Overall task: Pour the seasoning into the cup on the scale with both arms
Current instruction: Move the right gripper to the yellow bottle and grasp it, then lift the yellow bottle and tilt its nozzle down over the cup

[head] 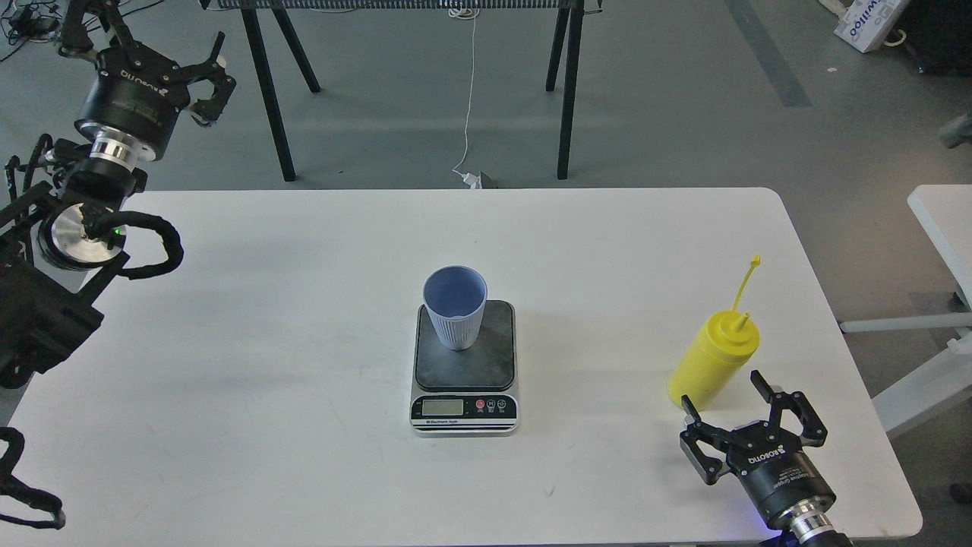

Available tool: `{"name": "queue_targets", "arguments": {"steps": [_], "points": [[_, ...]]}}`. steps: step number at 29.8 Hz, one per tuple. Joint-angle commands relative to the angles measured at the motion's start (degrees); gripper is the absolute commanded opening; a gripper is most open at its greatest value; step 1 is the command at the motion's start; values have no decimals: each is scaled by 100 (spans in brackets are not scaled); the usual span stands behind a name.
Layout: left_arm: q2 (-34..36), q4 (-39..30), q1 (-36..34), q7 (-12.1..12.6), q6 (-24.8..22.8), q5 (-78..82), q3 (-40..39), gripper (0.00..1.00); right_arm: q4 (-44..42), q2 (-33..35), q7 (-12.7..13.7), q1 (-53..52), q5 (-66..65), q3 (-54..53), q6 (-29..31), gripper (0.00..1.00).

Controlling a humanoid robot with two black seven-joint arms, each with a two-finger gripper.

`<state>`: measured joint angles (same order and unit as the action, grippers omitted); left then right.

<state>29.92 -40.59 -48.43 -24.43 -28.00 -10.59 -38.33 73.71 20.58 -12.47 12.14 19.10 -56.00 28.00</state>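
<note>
The blue-grey ribbed cup [454,317] stands upright on the dark platform of the scale [465,395] in the middle of the white table. The yellow seasoning bottle [714,361] stands upright at the right, its cap strap pointing up. My right gripper [725,395] is open and empty, just in front of the bottle's base, fingers pointing toward it. My left gripper [144,45] is open and empty, raised high beyond the table's far left corner, far from the cup.
The white table [304,304] has rounded corners; its right edge lies close to the bottle. Black trestle legs [566,83] and a white cable stand on the floor behind. Another white table [945,220] sits at the right.
</note>
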Motion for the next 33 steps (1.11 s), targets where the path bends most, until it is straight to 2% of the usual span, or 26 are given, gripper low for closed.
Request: {"name": "queue_targets", "arguments": {"steps": [1,7,10,12,15,22,24,26,29,33], "points": [[40,7,-9,-9,0,13,-26,100,-269,-150,-10,-255,-2,18,0,97],[137,7,0,-9,0,14,-17,100,-585,-274,-10,-642,-2,10,0,95],[155,7,0,-27,0,14,-26,100,-629,-274,-1,-756,-2,1,0,90],[146,7,0,-27,0,14,-26,100,-682,-274,-10,-818,-2,1,0,78],[146,7,0,-27,0,14,-26,100,-770,-282,-1,-923,-2,1,0,74],[164,7,0,-27,0,5,-26,100,-726,-256,8,-1336,6,-61,0,48],[164,7,-9,-36,0,5,-26,100,-665,-195,8,-1442,6,-78,0,47],[172,-2,-17,-36,0,5,-35,100,-507,-37,17,-1661,-20,-78,0,46],[181,-10,-18,-44,0,-4,-43,100,-191,647,-18,-2240,-282,9,0,46],[269,-37,-9,-44,0,5,-122,100,-199,1263,-36,-3232,-775,369,-145,46]]}}
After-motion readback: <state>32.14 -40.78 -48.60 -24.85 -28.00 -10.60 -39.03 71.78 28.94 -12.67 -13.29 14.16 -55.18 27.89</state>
